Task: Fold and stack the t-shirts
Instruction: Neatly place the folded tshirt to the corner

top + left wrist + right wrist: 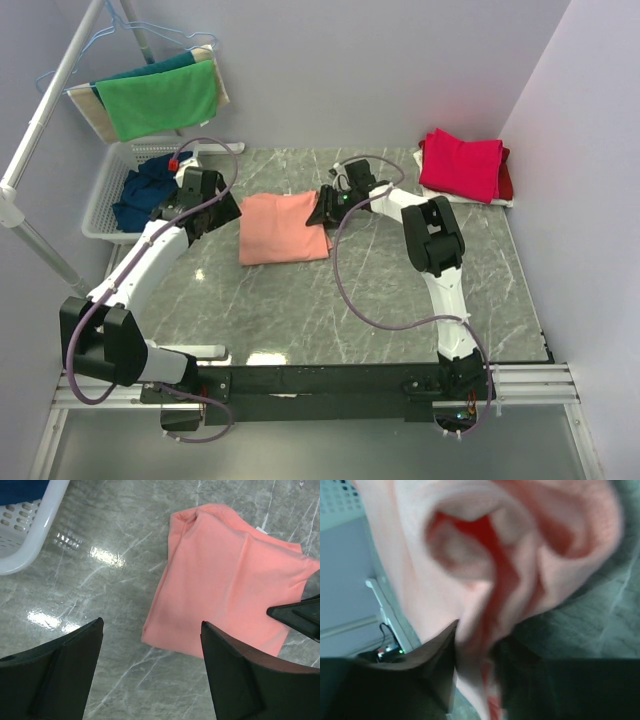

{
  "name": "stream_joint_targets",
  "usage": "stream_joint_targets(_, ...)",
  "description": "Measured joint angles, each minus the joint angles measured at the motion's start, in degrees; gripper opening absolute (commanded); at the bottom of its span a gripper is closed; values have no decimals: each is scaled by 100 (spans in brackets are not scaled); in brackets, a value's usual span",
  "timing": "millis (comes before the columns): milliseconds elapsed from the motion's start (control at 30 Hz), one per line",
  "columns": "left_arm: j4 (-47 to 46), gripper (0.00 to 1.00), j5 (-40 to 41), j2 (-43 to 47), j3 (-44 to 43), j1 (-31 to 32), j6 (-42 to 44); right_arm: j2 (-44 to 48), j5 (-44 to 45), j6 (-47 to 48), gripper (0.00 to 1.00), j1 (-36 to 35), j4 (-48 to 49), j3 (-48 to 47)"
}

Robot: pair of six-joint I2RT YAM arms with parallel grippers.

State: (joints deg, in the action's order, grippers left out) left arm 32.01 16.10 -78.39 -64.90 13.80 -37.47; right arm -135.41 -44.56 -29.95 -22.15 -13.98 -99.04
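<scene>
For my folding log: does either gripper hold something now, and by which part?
The right gripper pinches the salmon t-shirt by its folded right edge, with the layers bunched between its fingers. The left gripper is open, holding nothing.

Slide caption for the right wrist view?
Right gripper pinching the bunched edge of the salmon t-shirt above the grey marble table.

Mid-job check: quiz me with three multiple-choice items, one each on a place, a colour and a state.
1. Where on the table does the red stack sit? A far right corner; B near left corner; C centre.
2. Colour of the t-shirt at mid-table? A navy; B salmon; C green.
3. The left tool is: A open, empty; B shut on cloth; C out of view.
A: it lies by the far right wall. B: both views show salmon. A: jaws stand apart, nothing between.
</scene>
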Motion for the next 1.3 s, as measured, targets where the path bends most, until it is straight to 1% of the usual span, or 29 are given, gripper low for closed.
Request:
stream_joint_targets(33,-2,84,-9,0,0,-17,13,-55,-57,9,24,-4,-17,-39)
stream_joint_targets(67,0,84,-22,0,0,-42,33,-107,-76,0,11,-15,-61,-74)
stream_joint_targets(100,-2,84,-28,0,0,-59,46,-160,-138,-13,1,-22,-81,-92)
stream_joint_targets(367,-2,84,-125,0,0,-192,133,-229,-188,42,0,-59,-225,-184)
stream_joint_targets(500,-2,84,-149,2,0,-254,192,-131,98,179,0,-85,-472,-243)
stream_joint_targets(600,0,84,-170,4,9,-291,210,-24,535,411,0,-111,-933,-503)
stream_joint_targets(900,11,84,-190,103,105,-378,299,2,2153,1191,0,57,-2374,-2170)
stream_joint_targets(1100,9,84,-221,131,105,-428,363,4,2990,1512,0,522,-2887,-2599)
stream_joint_targets(1300,7,84,-286,105,105,-435,382,4,3692,1781,0,1185,-3390,-3027)
